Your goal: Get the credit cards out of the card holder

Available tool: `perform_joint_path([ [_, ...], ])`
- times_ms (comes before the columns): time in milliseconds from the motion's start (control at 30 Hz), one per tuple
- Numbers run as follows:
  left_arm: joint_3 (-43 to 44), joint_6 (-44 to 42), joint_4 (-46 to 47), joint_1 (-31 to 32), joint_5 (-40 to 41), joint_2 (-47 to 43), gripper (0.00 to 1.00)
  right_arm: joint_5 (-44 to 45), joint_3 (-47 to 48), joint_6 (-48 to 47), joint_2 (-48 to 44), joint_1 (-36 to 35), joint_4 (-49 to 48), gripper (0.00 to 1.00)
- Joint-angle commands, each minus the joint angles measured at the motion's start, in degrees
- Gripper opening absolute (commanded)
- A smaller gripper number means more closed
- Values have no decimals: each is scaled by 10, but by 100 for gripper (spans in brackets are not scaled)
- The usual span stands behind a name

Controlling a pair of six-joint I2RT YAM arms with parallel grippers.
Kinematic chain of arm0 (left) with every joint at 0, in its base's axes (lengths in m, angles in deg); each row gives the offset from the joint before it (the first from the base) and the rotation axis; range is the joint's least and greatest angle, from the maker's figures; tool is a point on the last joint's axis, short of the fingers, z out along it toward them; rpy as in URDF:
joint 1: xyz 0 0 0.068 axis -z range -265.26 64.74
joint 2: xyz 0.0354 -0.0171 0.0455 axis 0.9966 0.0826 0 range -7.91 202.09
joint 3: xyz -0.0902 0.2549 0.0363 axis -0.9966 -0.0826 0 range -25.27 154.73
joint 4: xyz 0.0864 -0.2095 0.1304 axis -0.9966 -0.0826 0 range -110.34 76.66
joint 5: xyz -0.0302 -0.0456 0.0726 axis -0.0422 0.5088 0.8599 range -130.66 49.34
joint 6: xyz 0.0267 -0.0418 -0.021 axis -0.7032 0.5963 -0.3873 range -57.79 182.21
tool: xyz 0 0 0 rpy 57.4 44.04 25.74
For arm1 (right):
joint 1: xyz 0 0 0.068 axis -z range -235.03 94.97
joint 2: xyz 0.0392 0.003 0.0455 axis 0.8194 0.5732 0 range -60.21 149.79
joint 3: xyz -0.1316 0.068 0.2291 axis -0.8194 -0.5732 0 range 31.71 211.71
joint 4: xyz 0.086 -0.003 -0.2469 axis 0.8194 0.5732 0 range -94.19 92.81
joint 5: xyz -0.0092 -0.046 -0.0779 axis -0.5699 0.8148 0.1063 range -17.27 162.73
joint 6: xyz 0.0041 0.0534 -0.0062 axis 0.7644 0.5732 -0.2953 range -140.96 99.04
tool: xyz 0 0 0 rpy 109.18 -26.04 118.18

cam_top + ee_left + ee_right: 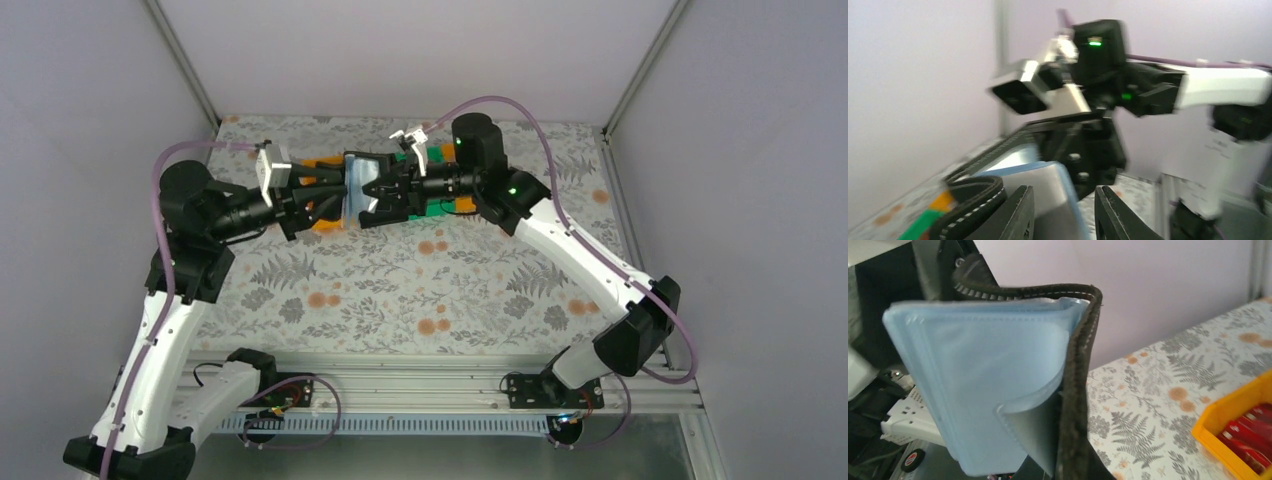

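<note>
Top view: card holder (362, 172) hanging open in air above far side of floral table (400, 290), between both claws. Right claw (375, 193) pinching it, fingers pressed together. Left claw (338, 200) standing partly spread around its edge.

Overhead rear view; both wrist views close on card holder (1075, 365)

A lab's robot test cell, sitting boxed in and wired up.
Plain pale panels (90, 100) on metal posts (180, 60) are enclosing a counter (400, 290) under fern-print cloth, while an aluminium rail (420, 385) is carrying the cabled left arm (170, 330) and right arm (590, 270).
</note>
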Motion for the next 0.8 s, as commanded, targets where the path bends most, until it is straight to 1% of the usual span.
perform_joint_path([
  [0, 16, -37, -89, -20, 271, 2, 33, 13, -13, 24, -1, 29, 55, 4],
  [67, 9, -31, -122, -36, 366, 12, 33, 12, -47, 46, 9, 35, 77, 4],
  [133, -13, -8, -146, -52, 429, 15, 36, 29, -89, 76, 23, 38, 101, 4],
  [200, -45, 27, -158, -66, 440, 10, 43, 25, -144, 113, 42, 39, 97, 4],
  [300, -103, 74, -161, -81, 426, 0, 50, -6, -243, 174, 67, 39, 28, 4],
  [367, -138, 93, -160, -88, 418, -5, 55, -4, -288, 194, 83, 39, -4, 4],
  [467, -171, 98, -159, -95, 415, -11, 63, 10, -306, 190, 123, 43, 4, 4],
  [567, -191, 91, -155, -100, 427, -15, 75, 30, -334, 198, 128, 62, 7, 4],
  [600, -197, 89, -153, -102, 432, -18, 78, 39, -342, 201, 125, 73, 12, 8],
  [633, -202, 88, -152, -104, 438, -20, 80, 61, -352, 205, 123, 84, 21, 19],
  [667, -208, 88, -151, -108, 441, -23, 83, 76, -360, 206, 121, 102, 31, 35],
  [700, -213, 89, -150, -111, 444, -25, 85, 95, -365, 205, 117, 114, 47, 53],
  [733, -217, 90, -149, -115, 447, -28, 86, 116, -366, 202, 111, 128, 64, 77],
  [767, -221, 91, -148, -119, 448, -31, 89, 142, -366, 198, 96, 142, 85, 96],
])
